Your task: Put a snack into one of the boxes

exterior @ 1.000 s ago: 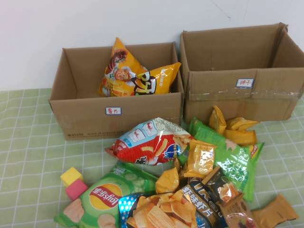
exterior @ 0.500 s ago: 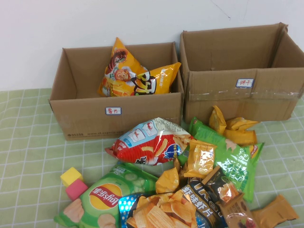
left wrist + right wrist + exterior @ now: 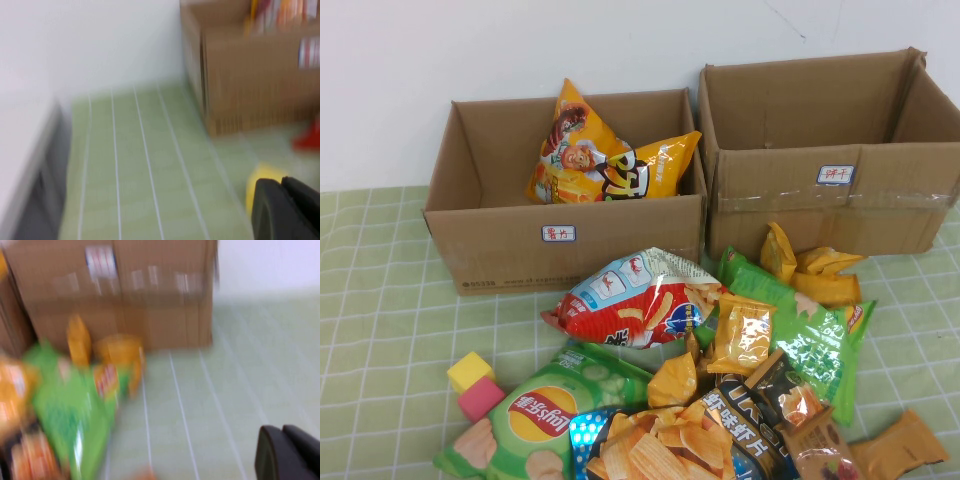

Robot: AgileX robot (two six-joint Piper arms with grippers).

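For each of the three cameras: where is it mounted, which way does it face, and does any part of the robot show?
High view: raised on the robot's side, angled down at the left box, right box and snack pile; no arm shows.
Left wrist view: low over the green cloth, facing the left box; left gripper at the edge.
Right wrist view: low, facing the right box and green bag; right gripper at the edge.
Shared: both boxes.

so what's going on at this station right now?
Nothing is being handled. Both arms are out of the high view. The left end effector hangs low over the green cloth near the left box. The right end effector hangs over the cloth to the right of the right box. The left box holds orange chip bags; the right box's visible interior looks empty. The snack pile lies in front of the boxes.
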